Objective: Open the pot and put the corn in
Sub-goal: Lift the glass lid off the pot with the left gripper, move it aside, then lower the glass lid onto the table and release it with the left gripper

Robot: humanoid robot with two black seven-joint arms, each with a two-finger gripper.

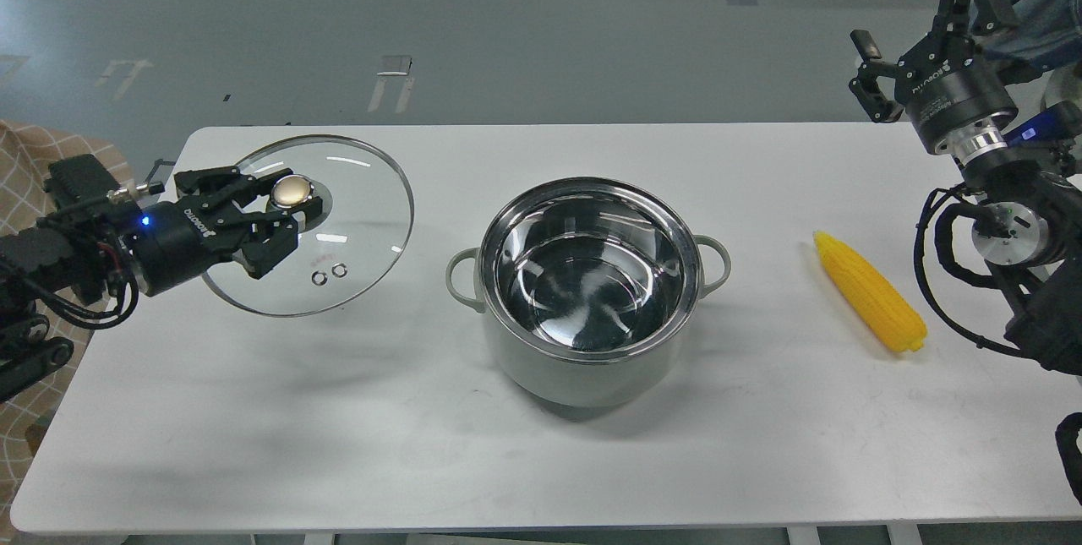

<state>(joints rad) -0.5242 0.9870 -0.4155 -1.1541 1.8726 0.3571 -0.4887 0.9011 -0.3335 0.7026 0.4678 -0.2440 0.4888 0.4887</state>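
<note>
Right gripper (872, 72) – small, dark – finger gap unreadable.

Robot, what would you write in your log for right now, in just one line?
left gripper: shut on lid knob | pot: open, empty | corn: on table, right of pot | right gripper: raised, open

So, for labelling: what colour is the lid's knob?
Brass-gold, on the round glass lid's knob; head view shows it best.

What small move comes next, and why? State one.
Probably lower the glass lid onto the table to the pot's left and release it. The left hand holds it by the knob, seemingly above the surface; the pot stands open and empty, the corn lies untouched, and the right hand is raised, away from it.
</note>
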